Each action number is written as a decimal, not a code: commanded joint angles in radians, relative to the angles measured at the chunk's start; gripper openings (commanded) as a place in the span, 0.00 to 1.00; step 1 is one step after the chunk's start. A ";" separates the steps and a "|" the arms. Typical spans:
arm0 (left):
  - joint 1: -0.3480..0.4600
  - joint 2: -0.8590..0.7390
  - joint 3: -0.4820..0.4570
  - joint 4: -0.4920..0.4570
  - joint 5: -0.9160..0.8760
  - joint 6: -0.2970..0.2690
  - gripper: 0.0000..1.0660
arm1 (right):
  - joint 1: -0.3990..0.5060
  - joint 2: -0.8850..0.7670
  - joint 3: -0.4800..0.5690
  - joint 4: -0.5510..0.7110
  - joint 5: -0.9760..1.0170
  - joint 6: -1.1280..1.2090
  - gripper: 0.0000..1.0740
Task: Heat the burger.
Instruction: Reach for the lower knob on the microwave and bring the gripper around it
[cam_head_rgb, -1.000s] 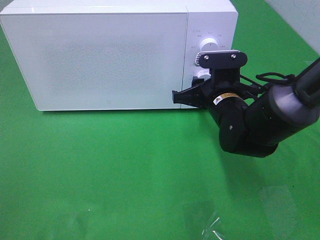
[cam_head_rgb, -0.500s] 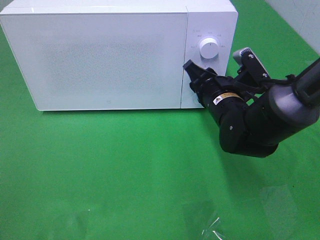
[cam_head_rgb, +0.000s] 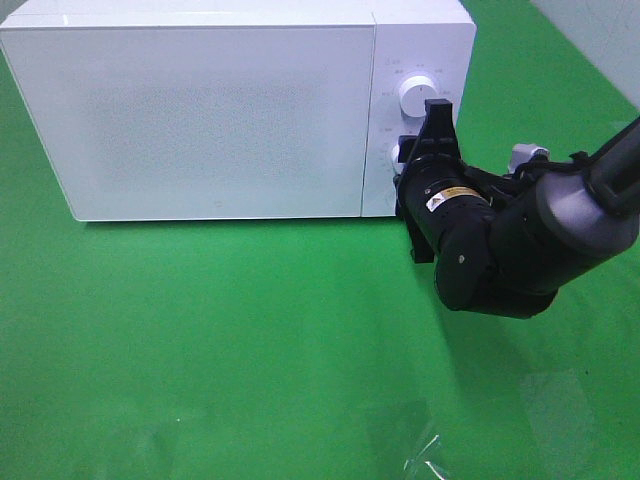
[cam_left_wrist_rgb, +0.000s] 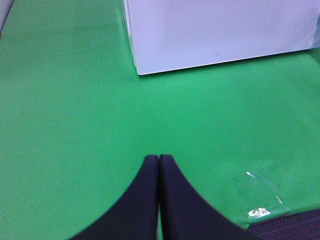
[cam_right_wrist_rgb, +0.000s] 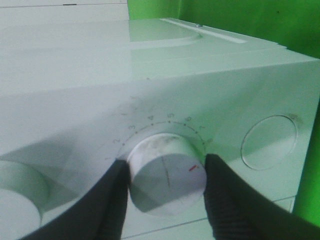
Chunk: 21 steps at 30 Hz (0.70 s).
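since a second ago the right tool (cam_right_wrist_rgb: 166, 175) has rolled about its own axis. it lay level across the control panel then; now it stands near upright in the high view. microwave (cam_head_rgb: 220, 110) has not shifted on the green surface (cam_head_rgb: 250, 330).

state, right tool: about half open, both fingers (cam_right_wrist_rgb: 112, 192) pressed on opposite sides of the lower dial (cam_right_wrist_rgb: 160, 150), so it grips the dial. the red mark (cam_right_wrist_rgb: 193, 168) sits near the right-hand finger, under the printed scale (cam_right_wrist_rgb: 160, 120). upper dial (cam_head_rgb: 416, 95) untouched.

state, left tool (cam_left_wrist_rgb: 158, 157): jaws fully together, nothing held, hanging over bare surface well clear of the microwave.

step in hand (judgement): setting the heating time by turning the lower dial.
- keep the dial centred between the pads and turn only about the dial's own axis; no sideways pull, or the pads will slip off the smooth rim.
- no forward push, which could slide the microwave.
- read the red mark against the scale and stop at a short setting.
- if wrist roll runs out, let go, roll back and grip again rather than strain.

burger: not visible in any view. door (cam_head_rgb: 190, 120) is closed and opaque, so it is presumably inside. its facing and long axis cannot be told.
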 joint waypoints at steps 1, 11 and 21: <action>0.002 -0.020 0.002 0.000 -0.015 -0.001 0.00 | 0.002 -0.013 -0.015 -0.035 -0.080 0.016 0.02; 0.002 -0.020 0.002 0.000 -0.015 -0.001 0.00 | 0.002 -0.013 -0.015 -0.023 -0.079 0.016 0.42; 0.002 -0.020 0.002 0.000 -0.015 -0.001 0.00 | 0.002 -0.016 -0.015 -0.044 0.003 -0.041 0.63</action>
